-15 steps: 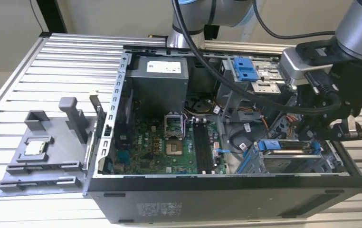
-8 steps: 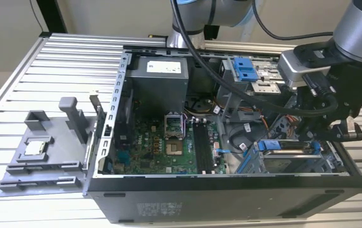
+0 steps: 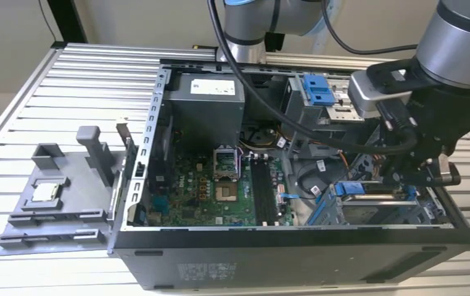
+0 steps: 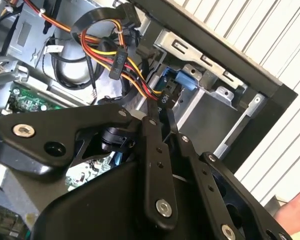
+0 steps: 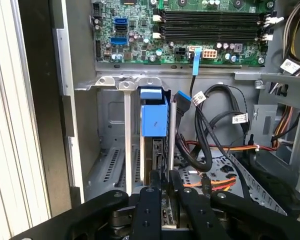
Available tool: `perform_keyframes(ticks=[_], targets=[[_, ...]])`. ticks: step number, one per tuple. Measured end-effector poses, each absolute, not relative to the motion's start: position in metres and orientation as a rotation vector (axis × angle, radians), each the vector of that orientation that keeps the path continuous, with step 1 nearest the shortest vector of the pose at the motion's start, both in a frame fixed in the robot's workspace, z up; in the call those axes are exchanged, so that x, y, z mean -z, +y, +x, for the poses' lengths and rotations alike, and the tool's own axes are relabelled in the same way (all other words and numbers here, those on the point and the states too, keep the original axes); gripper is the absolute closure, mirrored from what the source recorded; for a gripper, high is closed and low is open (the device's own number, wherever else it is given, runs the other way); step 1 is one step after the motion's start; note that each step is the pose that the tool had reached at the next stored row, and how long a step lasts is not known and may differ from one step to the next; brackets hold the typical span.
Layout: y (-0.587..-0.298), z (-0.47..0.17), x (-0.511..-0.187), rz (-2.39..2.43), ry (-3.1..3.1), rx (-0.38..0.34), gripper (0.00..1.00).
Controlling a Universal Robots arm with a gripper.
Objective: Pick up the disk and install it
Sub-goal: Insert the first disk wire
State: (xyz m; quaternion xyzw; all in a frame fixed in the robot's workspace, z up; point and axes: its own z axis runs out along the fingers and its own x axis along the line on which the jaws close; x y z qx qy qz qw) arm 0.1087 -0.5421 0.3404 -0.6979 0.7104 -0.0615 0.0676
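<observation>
- An open computer case (image 3: 301,250) lies on its side on the slatted metal counter (image 3: 21,123). Its motherboard (image 3: 218,185) faces up near the middle of the exterior view.
- The gripper (image 3: 420,179) is down inside the case, at about 4 o'clock from the motherboard in the exterior view, over the drive bay in that corner.
- The disk (image 5: 154,120) stands on edge in that bay between upright metal rails, its blue carrier end toward the motherboard. In the exterior view the carrier's blue tab marks the disk (image 3: 348,189) just beside the black fingers.
- In the first wrist view the gripper (image 5: 163,176) is closed on the black connector of the power cable, at the end of the disk.
- In the second wrist view the gripper (image 4: 160,117) sits close to a bundle of red, yellow and orange cables (image 4: 115,50).
- A grey cage with a blue latch (image 3: 321,92) stands at about 1 o'clock from the motherboard.
- A grey plastic tray (image 3: 54,228) lies on the counter at 9 o'clock from the case, holding a small square chip (image 3: 44,191).
</observation>
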Motion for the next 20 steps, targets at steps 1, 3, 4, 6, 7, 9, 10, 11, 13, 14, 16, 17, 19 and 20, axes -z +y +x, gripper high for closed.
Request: perform_keyframes(ticks=[1,3,4,6,7,9,10,11,13,14,16,17,19,20], targets=[[-0.5421,0.1088,-0.3403,-2.093,2.151,0.186,1.00],[-0.5421,0.1088,-0.3396,-2.064,2.181,0.189,1.00],[-0.5421,0.1087,-0.3393,-2.055,2.190,0.190,1.00],[-0.5421,0.1087,-0.3391,-2.051,2.193,0.192,1.00],[-0.5421,0.1087,-0.3390,-2.050,2.192,0.193,1.00],[-0.5421,0.1087,-0.3377,-2.048,2.190,0.196,1.00],[-0.5421,0.1087,-0.3372,-2.048,2.189,0.198,1.00],[-0.5421,0.1087,-0.3367,-2.047,2.188,0.199,1.00],[-0.5421,0.1087,-0.3358,-2.046,2.186,0.202,1.00],[-0.5421,0.1087,-0.3357,-2.048,2.184,0.202,1.00],[-0.5421,0.1087,-0.3355,-2.055,2.177,0.201,1.00],[-0.5421,0.1086,-0.3355,-2.059,2.172,0.201,1.00],[-0.5423,0.1079,-0.3354,-2.066,2.166,0.200,1.00],[-0.5424,0.1077,-0.3354,-2.066,2.165,0.200,1.00]])
